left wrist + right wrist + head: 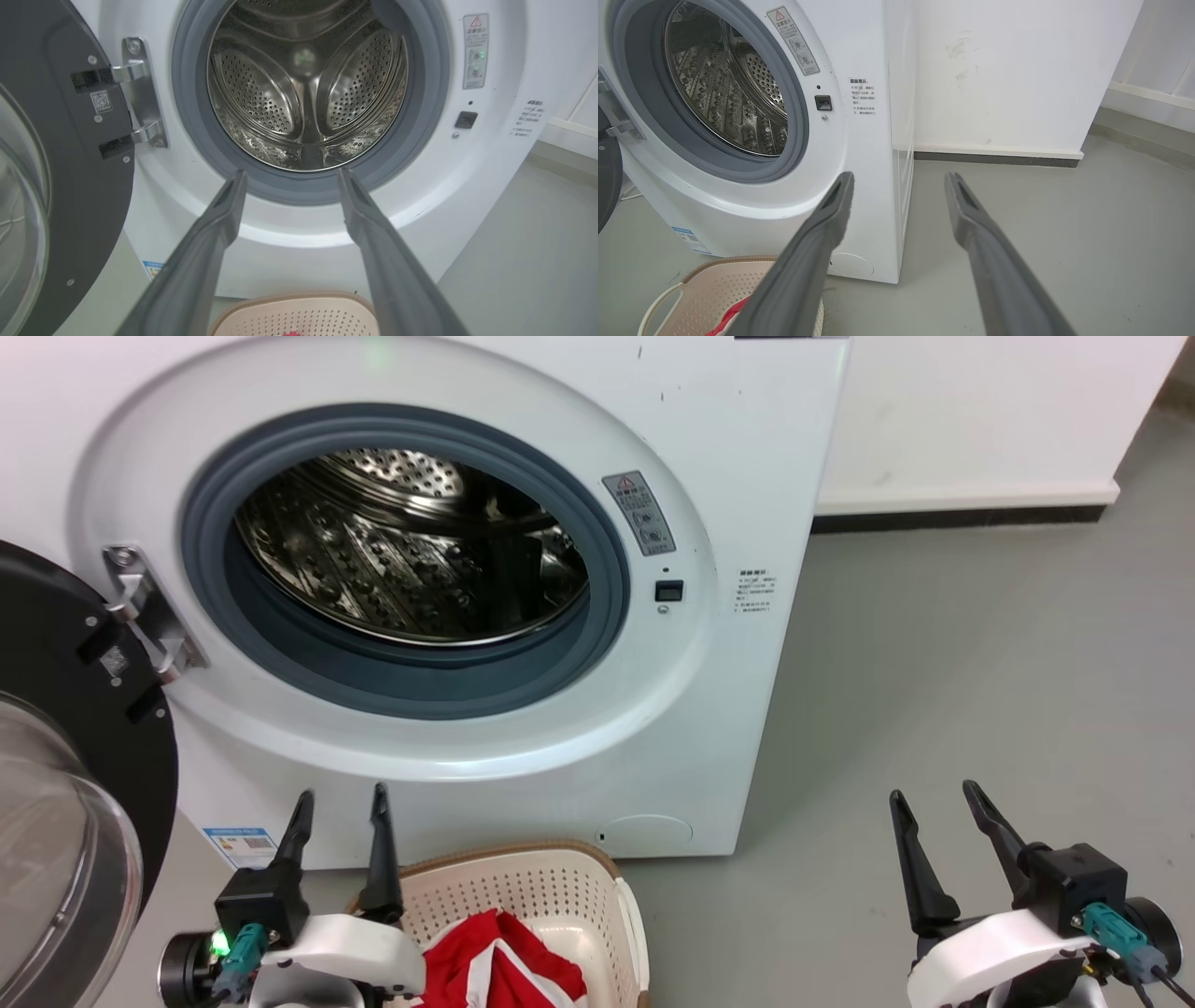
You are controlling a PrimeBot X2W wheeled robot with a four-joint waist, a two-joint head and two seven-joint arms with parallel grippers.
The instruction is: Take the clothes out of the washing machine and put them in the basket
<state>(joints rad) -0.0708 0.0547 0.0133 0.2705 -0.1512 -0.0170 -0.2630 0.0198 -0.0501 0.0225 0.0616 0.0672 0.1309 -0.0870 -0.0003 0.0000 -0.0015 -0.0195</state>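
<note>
The white washing machine (728, 448) stands with its door swung open to the left, and its steel drum (411, 541) holds nothing that I can see. Red clothes (504, 961) with a white stripe lie in the cream basket (523, 887) on the floor in front of the machine. My left gripper (341, 795) is open, empty, at the basket's left rim, fingers pointing at the porthole. In the left wrist view the left gripper (289, 175) frames the drum (303, 84) above the basket (299, 317). My right gripper (932, 791) is open and empty over the floor to the right.
The black-framed glass door (56, 784) juts out at the left, close to my left arm. Grey floor (980, 691) stretches right of the machine to a white wall (980, 420) with a dark baseboard.
</note>
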